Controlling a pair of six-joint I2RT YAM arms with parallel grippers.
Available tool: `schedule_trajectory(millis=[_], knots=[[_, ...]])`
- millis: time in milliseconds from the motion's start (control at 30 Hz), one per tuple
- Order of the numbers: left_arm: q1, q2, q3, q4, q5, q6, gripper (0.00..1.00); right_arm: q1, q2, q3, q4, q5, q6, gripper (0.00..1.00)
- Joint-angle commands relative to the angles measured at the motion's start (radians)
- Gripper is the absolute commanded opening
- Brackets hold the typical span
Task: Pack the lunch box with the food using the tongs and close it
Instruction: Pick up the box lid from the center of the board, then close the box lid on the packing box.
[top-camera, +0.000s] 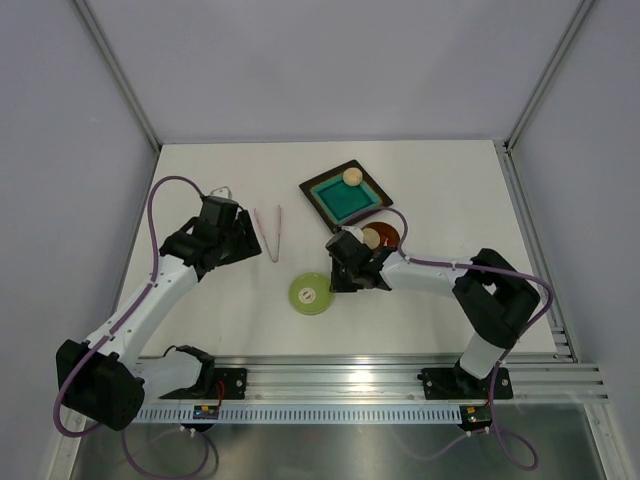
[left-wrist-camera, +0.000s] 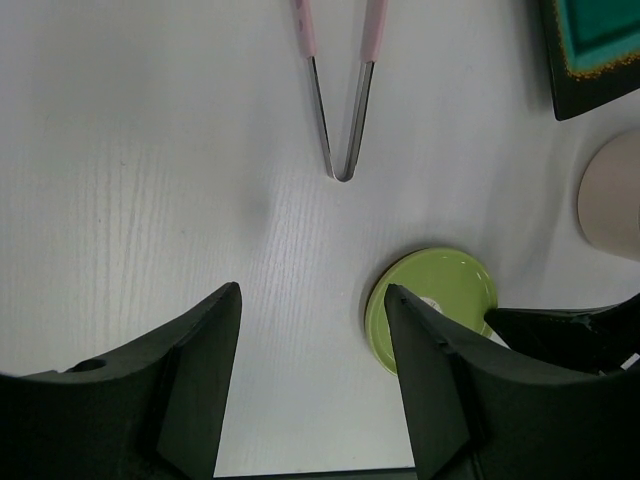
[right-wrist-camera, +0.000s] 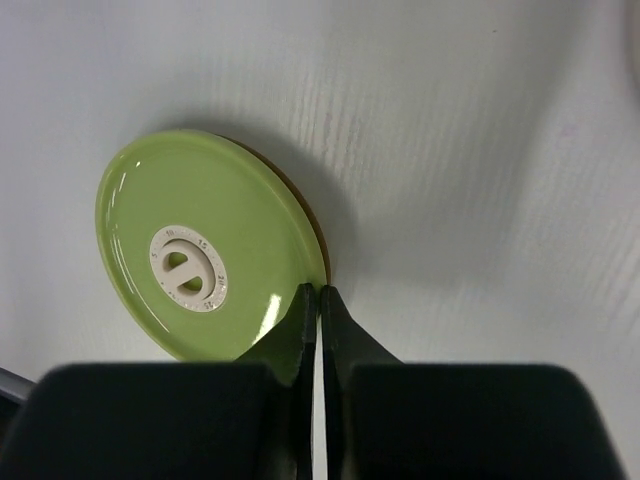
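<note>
Nearest the arm bases, the pale green lid (right-wrist-camera: 205, 250) of the lunch box sits on the white counter (top-camera: 450, 190), glossy, with a round white mark at its centre. The right pincer (right-wrist-camera: 319, 300) is clenched with its tips at the lid's rim; whether that rim is nipped between them I cannot tell. The lid looks light, stiff and probably slippery, and its thin edge seems the only place to take it. Further out, the left pincer (left-wrist-camera: 310, 300) hangs released, nothing between its fingers, and the tongs (left-wrist-camera: 343, 176) lie flat just ahead, joined end toward it. They are slim, pink at the open ends and bare steel toward the bend. I judge them light and springy, best held partway along both arms so a squeeze brings the tips together. Beyond the lid the brown lunch box (top-camera: 390, 223) stands open with food (top-camera: 370, 237) inside, and farthest off a beige ball (top-camera: 351, 176) rests on the teal tray (top-camera: 340, 200)
</note>
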Motion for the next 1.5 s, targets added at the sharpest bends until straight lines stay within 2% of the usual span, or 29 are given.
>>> schedule_trajectory(millis=[0, 233, 433, 600, 767, 1100, 1467], knots=[[0.005, -0.020, -0.014, 0.044, 0.020, -0.001, 0.62, 0.006, -0.096, 0.049, -0.077, 0.082, -0.047, 0.00], [0.007, -0.032, -0.014, 0.039, 0.014, -0.001, 0.62, -0.053, -0.241, 0.096, -0.169, 0.090, -0.117, 0.00], [0.007, -0.030, -0.012, 0.041, 0.017, 0.000, 0.62, -0.276, -0.380, 0.136, -0.257, 0.042, -0.180, 0.00], [0.008, -0.023, -0.019, 0.051, 0.034, -0.006, 0.62, -0.469, -0.373, 0.165, -0.307, -0.007, -0.234, 0.00], [0.007, -0.024, -0.023, 0.053, 0.043, -0.009, 0.62, -0.576, -0.327, 0.139, -0.281, -0.110, -0.249, 0.00], [0.007, -0.004, -0.019, 0.065, 0.061, -0.014, 0.62, -0.613, -0.213, 0.119, -0.227, -0.210, -0.260, 0.00], [0.008, 0.003, -0.020, 0.064, 0.060, -0.006, 0.62, -0.615, -0.144, 0.112, -0.199, -0.188, -0.259, 0.00]])
